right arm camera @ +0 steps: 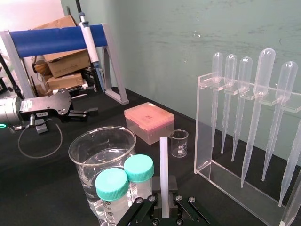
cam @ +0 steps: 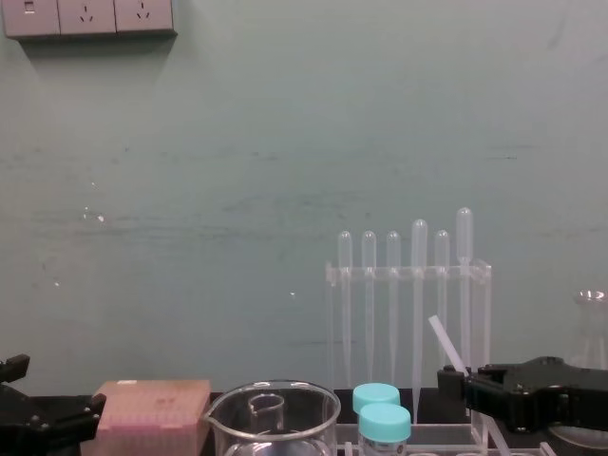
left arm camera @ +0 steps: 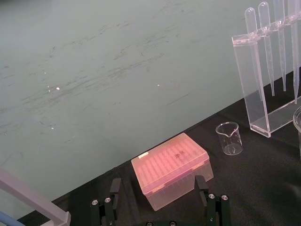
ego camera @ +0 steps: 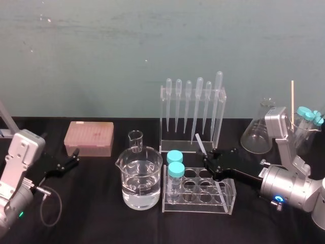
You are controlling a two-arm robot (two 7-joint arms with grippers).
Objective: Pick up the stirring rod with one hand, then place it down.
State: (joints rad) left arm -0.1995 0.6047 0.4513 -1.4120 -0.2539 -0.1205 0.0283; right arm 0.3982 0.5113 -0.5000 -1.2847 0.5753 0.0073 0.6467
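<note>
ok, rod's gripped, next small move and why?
Probably lift the rod straight up, out of the tube rack. The right gripper is shut on it, tilted, its lower end still in the rack, with capped tubes and beaker close beside. Left gripper is parked by the pink box.

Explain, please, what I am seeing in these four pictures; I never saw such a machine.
It is a robot with two arms at a black table. One picture looks down from its head, one from its chest, one from each wrist. The right pincer is shut on the stirring rod, a thin whitish stick held tilted in the tube rack. The left pincer is open near the pink box. Also there: a beaker of water, a small beaker, a pipette rack, a flask.
</note>
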